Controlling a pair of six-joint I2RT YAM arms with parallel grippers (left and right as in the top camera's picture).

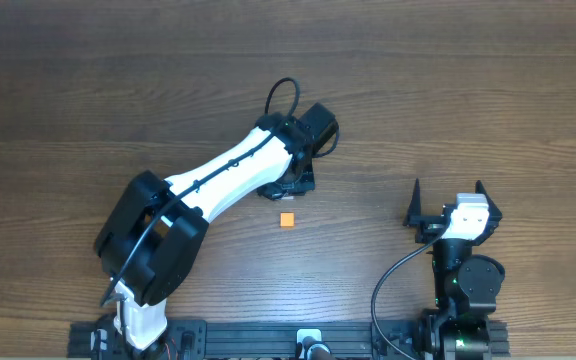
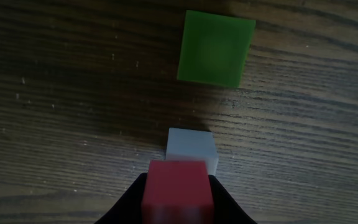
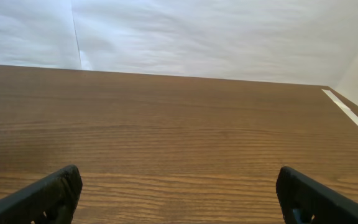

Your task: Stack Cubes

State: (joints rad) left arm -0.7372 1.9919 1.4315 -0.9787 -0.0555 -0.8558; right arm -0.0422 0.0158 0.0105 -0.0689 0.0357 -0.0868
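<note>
The left hand (image 2: pixel 178 208) is clamped on a small red cube (image 2: pixel 178 186), one dark finger against each side of it, and it sits out over the middle of the dark wood-grain worktop (image 1: pixel 488 90). In the left wrist view the red cube overlaps the near edge of a small white cube (image 2: pixel 191 148) standing on the wood; whether the two touch cannot be told. Beyond the white cube, and apart from it, lies a green square block (image 2: pixel 216 48), flat on the worktop. In the top view a small orange cube (image 1: pixel 286 220) rests on the worktop just beside the left arm's wrist, on the side towards the arm bases, between the two arms. The right hand (image 1: pixel 448 190) is close to its own base at the right, well apart from the cubes, its two black fingers spread wide with nothing between them; its wrist view looks across bare wood to a white wall (image 3: pixel 216 37).
</note>
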